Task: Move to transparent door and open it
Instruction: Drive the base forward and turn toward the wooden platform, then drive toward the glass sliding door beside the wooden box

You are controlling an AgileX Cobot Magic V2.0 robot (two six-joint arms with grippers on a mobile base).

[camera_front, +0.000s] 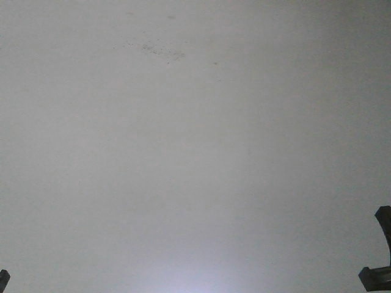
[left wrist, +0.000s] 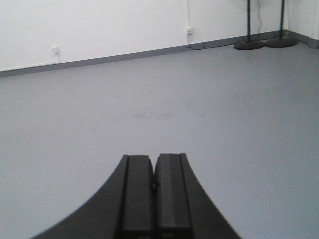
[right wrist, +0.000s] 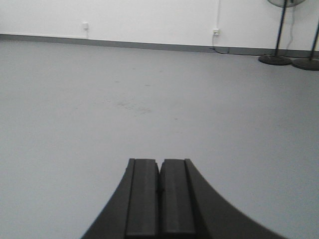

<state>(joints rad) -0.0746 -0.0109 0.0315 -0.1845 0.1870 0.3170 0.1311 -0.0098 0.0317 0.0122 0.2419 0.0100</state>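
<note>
Left fingers (left wrist: 138, 194) pressed flat together, nothing between them; right fingers (right wrist: 143, 196) the same, closed and empty. Both my wrist views look low across grey floor (left wrist: 209, 114) to a white wall (left wrist: 99, 25), with two black stand bases (right wrist: 274, 59) near it. My front view shows only floor, faintly scuffed. The transparent door is in none of my views.

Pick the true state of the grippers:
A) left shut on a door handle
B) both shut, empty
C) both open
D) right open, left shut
B: the left gripper and right gripper are each closed tip to tip, with nothing between.
</note>
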